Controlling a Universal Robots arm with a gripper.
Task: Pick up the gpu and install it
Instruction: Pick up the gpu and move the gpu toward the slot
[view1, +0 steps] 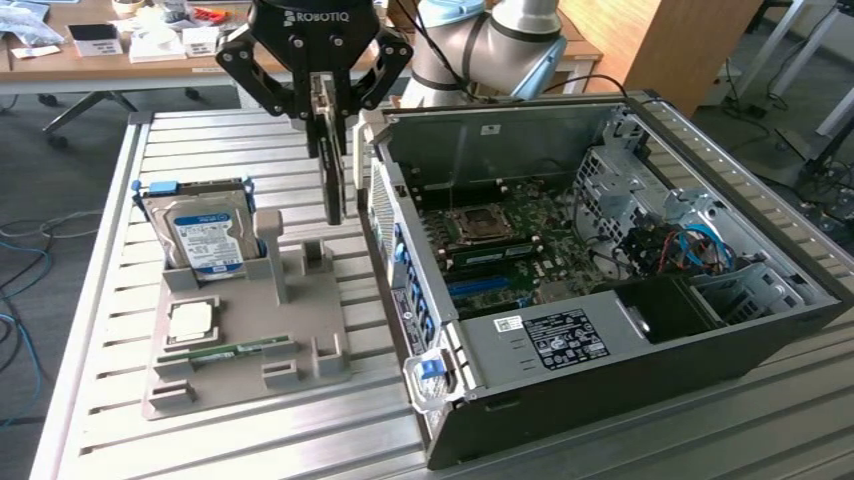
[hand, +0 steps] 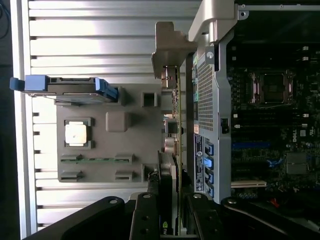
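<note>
The gpu (view1: 330, 160) hangs on edge, thin and dark, above the slatted table between the grey fixture tray and the open computer case. My gripper (view1: 318, 100) is shut on its upper end, well above the table. In the wrist view the gpu (hand: 170, 125) runs away from my gripper (hand: 172, 212), and its pale metal bracket (hand: 167, 50) is at the far end, close beside the case wall. The card is outside the case, next to its side panel edge.
The open computer case (view1: 747, 330) lies at the exterior view's right with the motherboard (view1: 521, 235) exposed. The grey tray (view1: 307, 330) holds a silver hard drive (view1: 207, 235), a square processor (view1: 191, 320) and a green memory stick (view1: 227, 352). A desk with clutter stands behind.
</note>
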